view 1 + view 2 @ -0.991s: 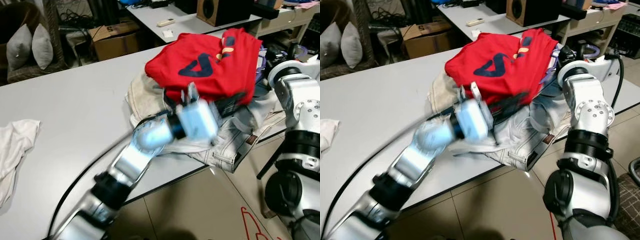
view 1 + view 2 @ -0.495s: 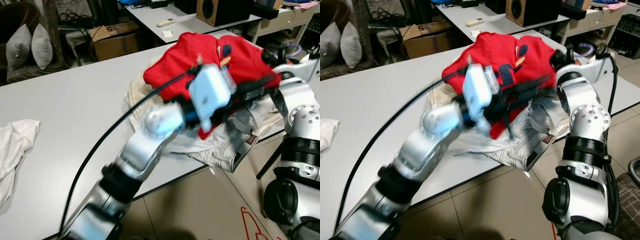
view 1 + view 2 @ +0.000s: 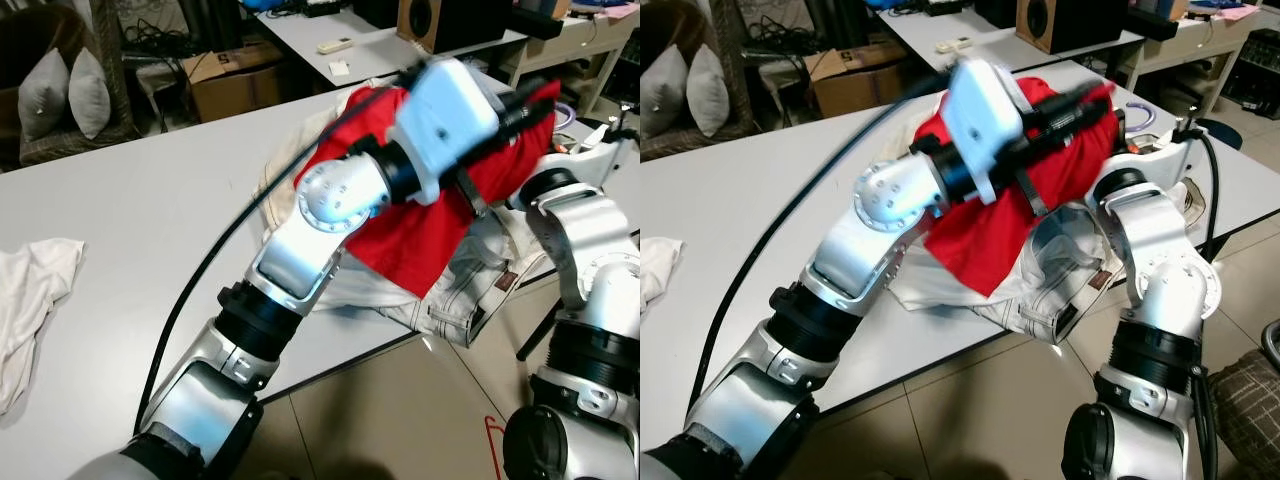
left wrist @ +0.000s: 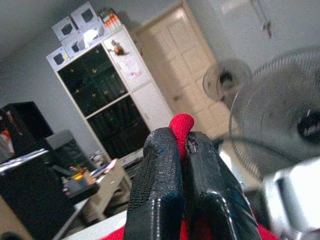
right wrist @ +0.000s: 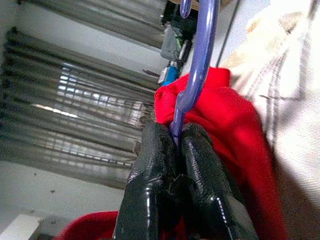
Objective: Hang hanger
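Observation:
My left gripper (image 3: 522, 108) is raised over the table, shut on a red shirt (image 3: 432, 238) that hangs from it above the clothes pile. In the left wrist view the two black fingers (image 4: 159, 165) pinch a fold of red cloth (image 4: 181, 125). My right gripper (image 5: 176, 137) is shut on the stem of a purple hanger hook (image 5: 198, 65), close against the red shirt (image 5: 225, 115). The right arm (image 3: 585, 240) reaches in from the right, behind the hanging shirt.
Pale jeans (image 3: 470, 292) and a beige garment (image 3: 272, 190) lie piled on the grey table (image 3: 150, 200) near its front edge. A white cloth (image 3: 30, 290) lies at the far left. A cardboard box (image 3: 232, 75) and a second table stand beyond.
My left arm has swung up and to the right, lifting the red shirt off the pile so that it hangs. The right arm has shifted slightly toward the shirt.

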Robot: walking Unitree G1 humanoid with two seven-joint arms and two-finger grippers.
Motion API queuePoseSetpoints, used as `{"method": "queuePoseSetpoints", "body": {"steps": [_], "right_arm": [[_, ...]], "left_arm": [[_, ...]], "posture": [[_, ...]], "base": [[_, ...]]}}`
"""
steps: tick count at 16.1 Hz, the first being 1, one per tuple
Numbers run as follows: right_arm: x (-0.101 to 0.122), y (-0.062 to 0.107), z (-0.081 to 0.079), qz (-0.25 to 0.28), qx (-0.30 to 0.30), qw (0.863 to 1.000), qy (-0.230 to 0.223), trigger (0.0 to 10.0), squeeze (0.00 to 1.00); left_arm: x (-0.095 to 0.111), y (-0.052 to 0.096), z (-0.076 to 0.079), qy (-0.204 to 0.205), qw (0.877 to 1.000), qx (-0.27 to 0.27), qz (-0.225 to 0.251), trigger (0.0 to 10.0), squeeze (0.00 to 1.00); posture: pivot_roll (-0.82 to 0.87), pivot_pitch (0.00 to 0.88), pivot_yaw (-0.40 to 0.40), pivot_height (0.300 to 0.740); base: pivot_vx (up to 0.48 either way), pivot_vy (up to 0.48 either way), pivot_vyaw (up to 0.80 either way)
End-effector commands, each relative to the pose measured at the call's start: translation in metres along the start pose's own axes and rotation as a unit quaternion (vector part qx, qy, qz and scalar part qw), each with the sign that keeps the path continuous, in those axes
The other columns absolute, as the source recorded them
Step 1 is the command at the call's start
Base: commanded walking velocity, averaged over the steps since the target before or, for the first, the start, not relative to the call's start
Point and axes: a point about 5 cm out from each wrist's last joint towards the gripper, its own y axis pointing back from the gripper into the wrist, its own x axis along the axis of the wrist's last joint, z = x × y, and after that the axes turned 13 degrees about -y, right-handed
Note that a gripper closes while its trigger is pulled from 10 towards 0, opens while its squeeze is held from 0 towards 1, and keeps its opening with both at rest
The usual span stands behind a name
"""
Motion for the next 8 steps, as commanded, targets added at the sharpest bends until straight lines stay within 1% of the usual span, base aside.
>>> {"method": "queuePoseSetpoints", "body": {"steps": [1,2,3,4,5,6,7,8], "right_arm": [[0.000,0.005,-0.005,-0.005,0.007,1.000,0.013,10.0,0.00],[0.003,0.008,-0.006,-0.002,0.006,1.000,0.017,10.0,0.00],[0.006,0.011,-0.007,-0.003,0.005,0.999,0.047,10.0,0.00],[0.007,0.012,-0.007,-0.005,0.006,0.998,0.058,10.0,0.00],[0.006,0.014,-0.010,-0.013,0.009,0.997,0.075,10.0,0.00],[0.004,0.016,-0.012,-0.022,0.009,0.995,0.097,10.0,0.00],[0.004,0.017,-0.012,-0.025,0.008,0.994,0.108,10.0,0.00],[0.004,0.020,-0.013,-0.032,0.010,0.991,0.128,10.0,0.00]], "left_arm": [[-0.005,0.005,-0.009,-0.022,0.999,0.017,-0.020,1.1,0.00],[-0.010,0.011,-0.014,-0.017,0.999,0.021,-0.029,1.0,0.00],[-0.016,0.022,-0.016,-0.014,0.998,-0.002,-0.054,7.8,0.00],[-0.022,0.027,-0.015,-0.018,0.997,-0.016,-0.072,10.0,0.00],[-0.036,0.039,-0.017,-0.019,0.992,-0.030,-0.121,10.0,1.00],[-0.046,0.048,-0.021,-0.015,0.986,-0.032,-0.160,10.0,1.00],[-0.048,0.051,-0.023,-0.013,0.985,-0.032,-0.171,10.0,1.00],[-0.049,0.057,-0.033,0.022,0.984,-0.003,-0.176,10.0,1.00]], "posture": [[-0.08,0.001,0.102,0.740],[-0.08,0.000,0.103,0.740],[-0.07,0.000,0.100,0.740],[-0.07,0.000,0.100,0.740],[-0.07,0.000,0.095,0.740],[-0.06,0.000,0.088,0.740],[-0.06,0.000,0.085,0.740],[-0.05,0.000,0.078,0.740]], "base": [[0.000,0.000,0.00],[0.000,0.000,0.00],[0.000,0.000,0.00],[0.000,0.000,0.00],[0.000,0.000,0.00],[0.000,0.000,0.00],[0.000,0.000,0.00],[0.000,0.000,0.00]]}}
